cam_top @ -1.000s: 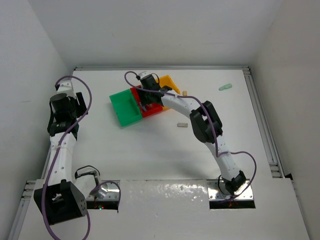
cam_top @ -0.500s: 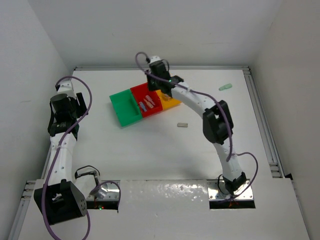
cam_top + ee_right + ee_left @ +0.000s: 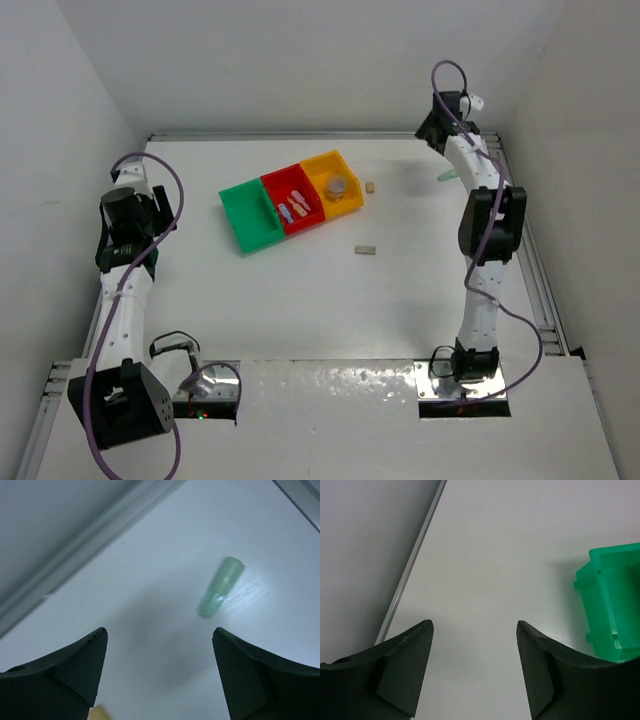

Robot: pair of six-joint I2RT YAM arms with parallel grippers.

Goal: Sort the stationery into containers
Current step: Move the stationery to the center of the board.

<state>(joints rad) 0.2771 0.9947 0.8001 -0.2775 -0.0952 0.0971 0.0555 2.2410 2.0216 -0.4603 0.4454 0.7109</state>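
Note:
Three containers stand in a row: a green bin (image 3: 250,215) (image 3: 612,605), a red bin (image 3: 312,215) and an orange-yellow bin (image 3: 322,166). Pastel pieces (image 3: 292,208) lie in the red one, and a grey roll (image 3: 337,186) in the orange-yellow one. Two tan blocks (image 3: 369,186) (image 3: 365,249) rest on the table. A mint green piece (image 3: 220,587) (image 3: 444,178) lies at the back right. My right gripper (image 3: 160,630) (image 3: 432,132) hovers open just short of it, holding nothing. At the left, my left gripper (image 3: 474,625) is open and empty over bare table, with the green bin to its right.
A metal rail (image 3: 410,570) runs along the table's left edge, another (image 3: 90,535) along the back by the wall, and a third (image 3: 525,240) down the right side. White walls close in on three sides.
My right arm has swung from over the bins to the back right corner and its jaws have opened. The grey roll now shows in the orange-yellow bin. The left arm has not moved.

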